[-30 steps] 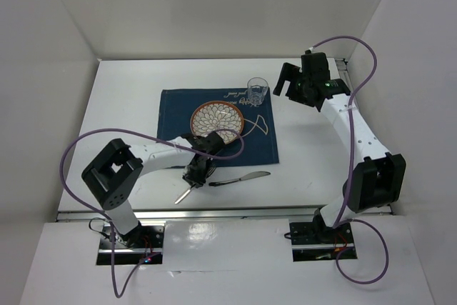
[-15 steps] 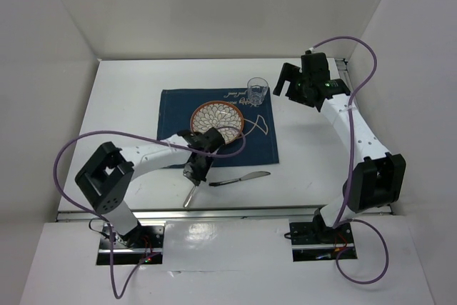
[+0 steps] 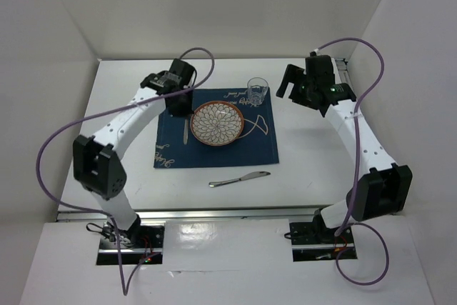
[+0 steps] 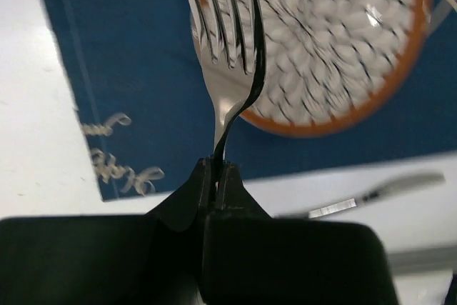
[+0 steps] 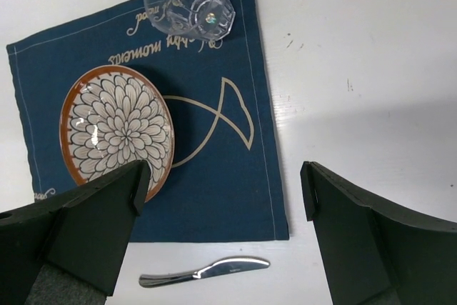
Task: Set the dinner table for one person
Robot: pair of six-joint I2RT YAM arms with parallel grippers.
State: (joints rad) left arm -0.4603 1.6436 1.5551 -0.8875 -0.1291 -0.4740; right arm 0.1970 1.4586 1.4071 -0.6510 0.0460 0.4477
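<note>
The large flat white matte table [image 3: 314,169] with a metal rail fills the space in front of both arm bases. On its middle lies a navy blue cloth placemat [image 3: 214,151] with a white fish drawing. The right hand [image 5: 225,176] hangs above the table beside the placemat's far right corner, fingers wide apart and holding nothing. A round ceramic plate [image 3: 217,123] with orange rim and flower pattern sits on the placemat. A clear drinking glass [image 3: 257,91] stands upright at the placemat's far edge. A silver metal knife [image 3: 239,178] lies on the bare table near the placemat's near edge. The left hand [image 4: 218,176] is clamped on the handle of a silver metal fork [image 4: 228,69], just left of the plate.
</note>
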